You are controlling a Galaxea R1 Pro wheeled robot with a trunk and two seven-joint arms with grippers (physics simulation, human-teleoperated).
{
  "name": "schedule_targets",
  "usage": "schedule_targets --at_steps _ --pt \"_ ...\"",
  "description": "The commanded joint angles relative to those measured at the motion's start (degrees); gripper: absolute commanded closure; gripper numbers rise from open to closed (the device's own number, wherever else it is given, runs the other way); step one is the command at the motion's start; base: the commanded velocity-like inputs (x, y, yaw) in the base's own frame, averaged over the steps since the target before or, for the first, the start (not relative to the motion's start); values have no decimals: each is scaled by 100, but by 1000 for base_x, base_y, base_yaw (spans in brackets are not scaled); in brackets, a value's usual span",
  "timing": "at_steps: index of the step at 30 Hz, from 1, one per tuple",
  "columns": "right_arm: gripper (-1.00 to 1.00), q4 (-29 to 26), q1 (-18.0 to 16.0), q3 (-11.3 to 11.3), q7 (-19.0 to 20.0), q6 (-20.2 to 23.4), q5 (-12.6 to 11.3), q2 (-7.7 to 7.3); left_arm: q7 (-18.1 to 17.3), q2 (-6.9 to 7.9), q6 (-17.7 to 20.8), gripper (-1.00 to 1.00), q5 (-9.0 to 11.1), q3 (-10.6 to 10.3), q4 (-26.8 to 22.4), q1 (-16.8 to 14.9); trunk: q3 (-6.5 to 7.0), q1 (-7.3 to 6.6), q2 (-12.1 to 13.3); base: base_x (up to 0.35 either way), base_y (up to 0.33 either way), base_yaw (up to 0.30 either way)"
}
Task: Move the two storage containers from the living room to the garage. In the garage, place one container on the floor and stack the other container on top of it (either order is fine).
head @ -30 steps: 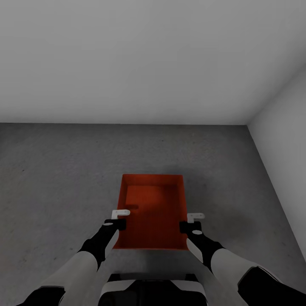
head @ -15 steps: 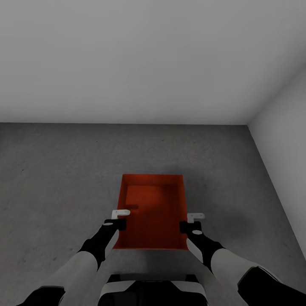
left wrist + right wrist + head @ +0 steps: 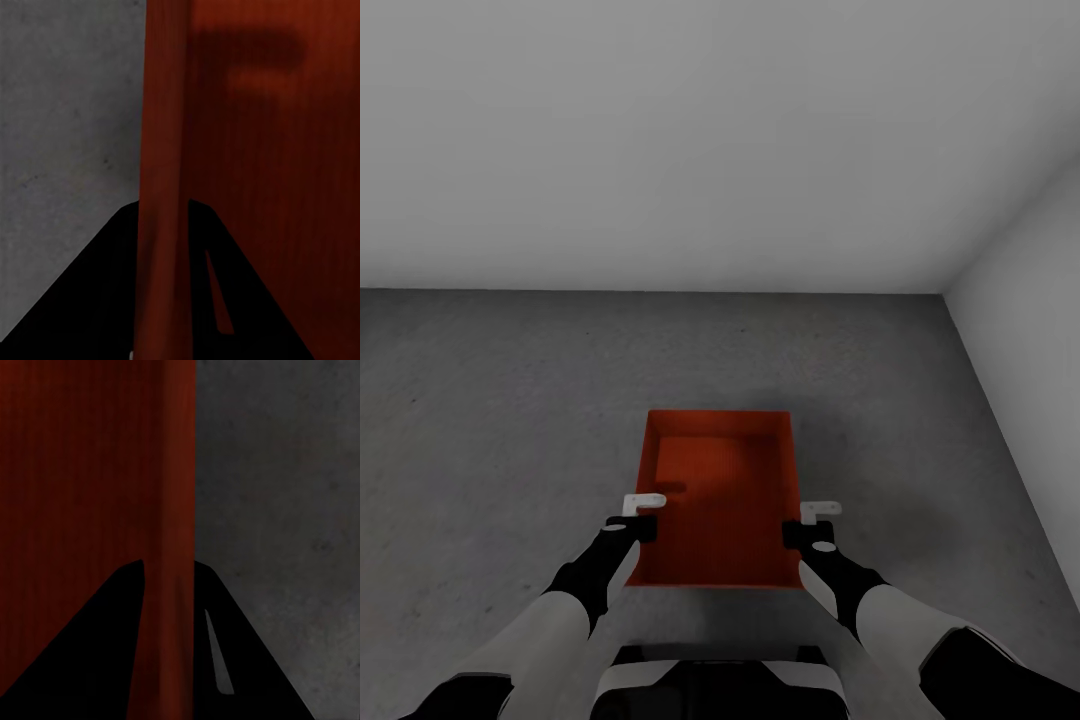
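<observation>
- Orange-red storage tub (image 3: 722, 500): rectangular, open top, thin straight walls, flat bottom, empty inside.
- Sits level, long axis pointing away from the robot.
- Over the dark grey concrete garage floor (image 3: 490, 420), near the white-wall corner.

Dim, even, flat light throughout; a soft shadow spreads on the dark grey rough concrete floor (image 3: 500, 420). Wrist views are murky and slightly soft.

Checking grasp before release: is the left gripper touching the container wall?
Touching. In the left wrist view the storage container wall runs between the left gripper fingers, no gap.
</observation>
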Motion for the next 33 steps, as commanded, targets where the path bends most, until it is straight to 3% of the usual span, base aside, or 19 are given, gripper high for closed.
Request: schedule_targets --at_steps 1,33 --pt "100 -11 -9 -77 -5 -150 41 -3 34 245 39 100 -12 -21 35 4 -3 1 -4 0 0 0" --pt "100 -11 -9 -77 -5 -150 40 -3 41 247 47 100 -9 -21 35 4 -560 682 -1247 0 0 0"
